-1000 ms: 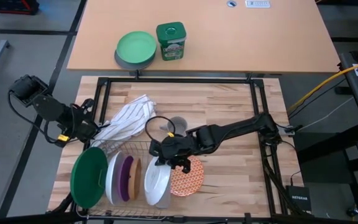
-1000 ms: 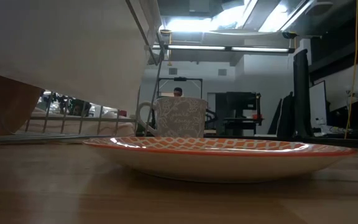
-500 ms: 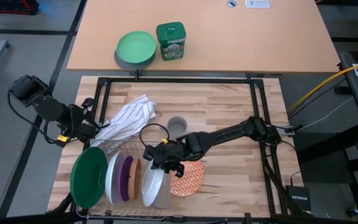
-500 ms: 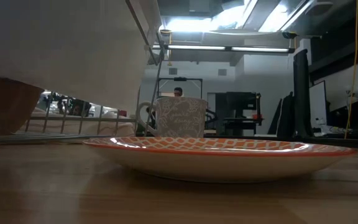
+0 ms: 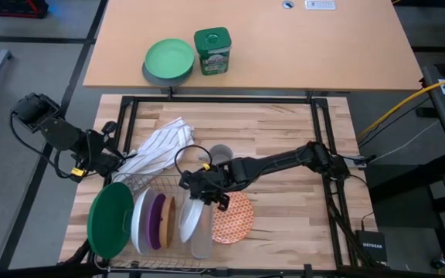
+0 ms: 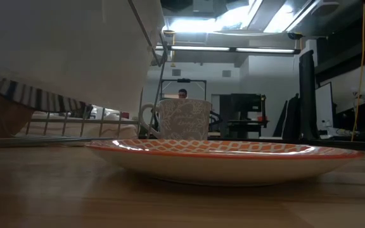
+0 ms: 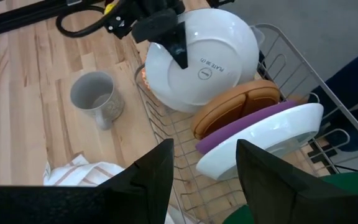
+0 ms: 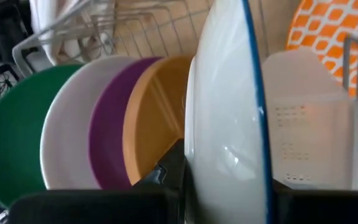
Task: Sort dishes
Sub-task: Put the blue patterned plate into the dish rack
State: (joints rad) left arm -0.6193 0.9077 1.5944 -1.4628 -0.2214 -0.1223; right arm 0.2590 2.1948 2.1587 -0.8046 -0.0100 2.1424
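A wire rack (image 5: 154, 185) at the table's near left holds a dark green plate (image 5: 109, 220), a white plate (image 5: 140, 220), a purple plate (image 5: 157, 218) and a brown plate (image 5: 170, 218), all on edge. Right of them stands the blue-and-white striped plate (image 5: 191, 220), its white back (image 7: 210, 59) showing, with my right gripper (image 5: 207, 194) shut on it. The orange patterned plate (image 5: 236, 218) lies flat on the table beside the rack. My left gripper (image 7: 204, 180) hovers open above the rack's left end and holds nothing. My right gripper pinches the striped plate's upper rim (image 7: 178, 61) between its two fingers, one finger (image 7: 178, 43) on the white back and the other hidden behind the plate. The fingers slant down from the table's right. The plate stands nearly on edge, its lower part down among the rack's wires.
A grey mug (image 5: 220, 154) stands just beyond the rack and a striped cloth (image 5: 161, 145) lies at its far left. A clear plastic holder (image 8: 309, 137) hangs on the rack's right side. A light green plate (image 5: 169, 58) on a bowl and a green tin (image 5: 212, 50) sit on the far table.
My right gripper has sunk toward the rack with the striped plate. The plate has tipped from a slant to nearly on edge and now stands beside the brown plate. My left gripper has kept still.
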